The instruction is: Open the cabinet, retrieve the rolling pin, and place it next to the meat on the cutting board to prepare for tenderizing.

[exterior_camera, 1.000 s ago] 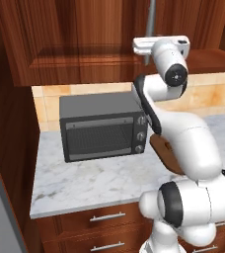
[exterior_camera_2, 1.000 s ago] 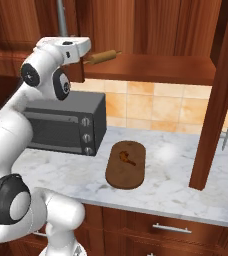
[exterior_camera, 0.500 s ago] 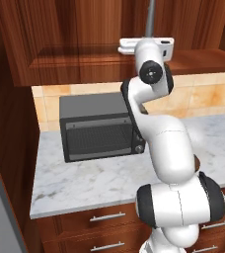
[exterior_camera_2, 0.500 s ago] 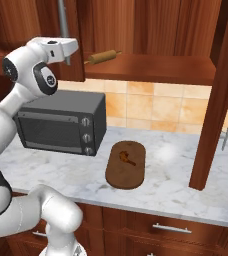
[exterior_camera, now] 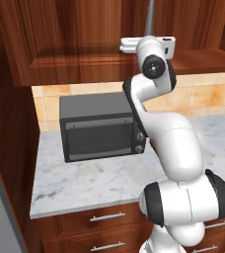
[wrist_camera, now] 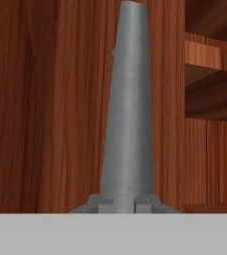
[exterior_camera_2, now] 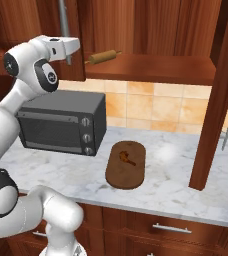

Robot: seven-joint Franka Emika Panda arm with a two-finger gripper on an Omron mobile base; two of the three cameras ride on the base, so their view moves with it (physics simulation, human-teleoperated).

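- The cabinet (exterior_camera_2: pixel 151 30) stands with its right door (exterior_camera_2: pixel 218 95) swung wide and its left door still closed; the rolling pin (exterior_camera_2: pixel 102 57) lies on the open shelf inside.
- Below on the counter (exterior_camera_2: pixel 186 185), the meat (exterior_camera_2: pixel 126 158) sits on the cutting board (exterior_camera_2: pixel 126 165), beside the toaster oven (exterior_camera_2: pixel 63 125).
- The gripper (wrist_camera: pixel 127 203) has just drawn its fingers together around the left door's silver bar handle (wrist_camera: pixel 127 109); a second ago they were apart.
- I'd say it now has hold enough to pull that door open and reach the pin.
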